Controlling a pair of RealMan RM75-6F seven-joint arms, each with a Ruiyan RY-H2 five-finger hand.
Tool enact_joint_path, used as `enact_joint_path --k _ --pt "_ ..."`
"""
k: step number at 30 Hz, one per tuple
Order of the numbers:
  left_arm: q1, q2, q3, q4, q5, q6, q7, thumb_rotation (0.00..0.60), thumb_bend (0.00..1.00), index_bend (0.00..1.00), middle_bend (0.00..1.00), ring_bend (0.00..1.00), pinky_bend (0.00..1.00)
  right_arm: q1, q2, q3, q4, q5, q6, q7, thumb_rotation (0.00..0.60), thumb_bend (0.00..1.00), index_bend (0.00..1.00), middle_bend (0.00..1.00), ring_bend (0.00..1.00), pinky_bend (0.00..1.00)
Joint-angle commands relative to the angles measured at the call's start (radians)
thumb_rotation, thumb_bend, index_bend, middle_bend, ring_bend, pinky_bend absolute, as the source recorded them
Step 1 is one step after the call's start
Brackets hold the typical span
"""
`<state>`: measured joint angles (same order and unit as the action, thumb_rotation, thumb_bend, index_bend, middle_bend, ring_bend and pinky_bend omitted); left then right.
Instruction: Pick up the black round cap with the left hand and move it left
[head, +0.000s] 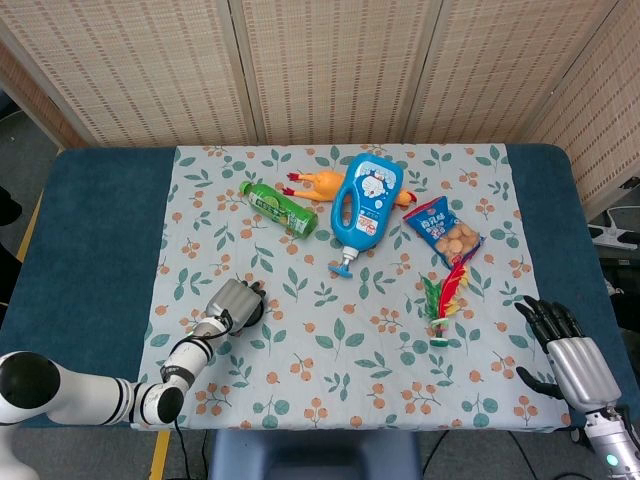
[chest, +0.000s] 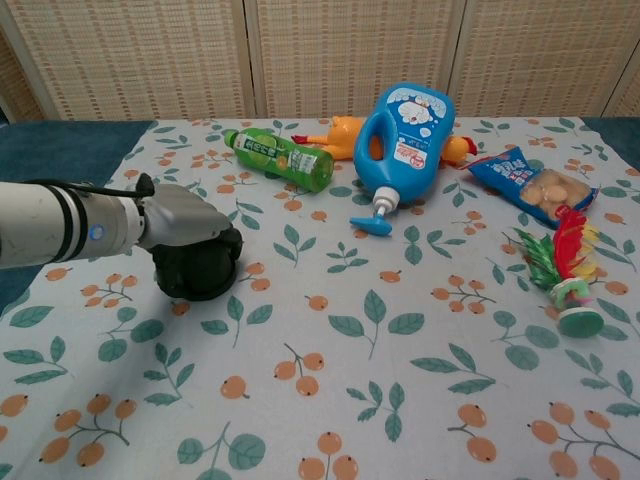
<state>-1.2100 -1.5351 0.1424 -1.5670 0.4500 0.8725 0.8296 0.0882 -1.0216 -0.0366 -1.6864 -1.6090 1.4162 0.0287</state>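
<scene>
In the head view the black round cap (head: 250, 310) sits at about 8 o'clock on the flowered cloth (head: 340, 370) of the tabletop (head: 95, 240), mostly hidden under the left hand (head: 232, 300), whose fingers drape over its top and far edge; only a dark rim shows. The right hand (head: 568, 355) rests at 4 o'clock, well apart from everything, fingers spread and holding nothing. In the chest view the left hand (chest: 185, 215) lies over the crown of the cap (chest: 198, 270), fingers curled down its far side — clamped on it, as far as I can judge, though the cap looks to be resting on the cloth, not lifted. To do this step well, firm the hold evenly round the rim before raising, lift straight up just enough to clear the cloth so it does not drag and wrinkle, then carry toward 9 o'clock — away from the green bottle (chest: 280, 158) lying at 12 o'clock of the cap.
</scene>
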Motion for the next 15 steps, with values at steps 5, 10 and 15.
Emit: enact_joint_path --k 5,10,15 --pt "0.048 -0.005 -0.003 0.005 0.092 0.055 -0.022 0.6 0.48 0.61 0.65 0.58 0.87 0.0 0.002 0.001 0.002 -0.001 0.001 0.009 0.6 0.16 0.0 0.0 0.0 0.0" --pt "0.074 -0.006 -0.011 0.013 0.128 0.063 -0.034 0.6 0.52 0.67 0.71 0.64 0.92 -0.002 0.004 0.0 0.002 -0.004 0.006 0.014 0.6 0.16 0.0 0.0 0.0 0.0" --pt "0.083 0.014 -0.03 -0.003 0.146 0.063 -0.04 0.6 0.55 0.73 0.76 0.69 0.96 -0.002 0.004 0.0 0.002 -0.005 0.006 0.016 0.6 0.16 0.0 0.0 0.0 0.0"
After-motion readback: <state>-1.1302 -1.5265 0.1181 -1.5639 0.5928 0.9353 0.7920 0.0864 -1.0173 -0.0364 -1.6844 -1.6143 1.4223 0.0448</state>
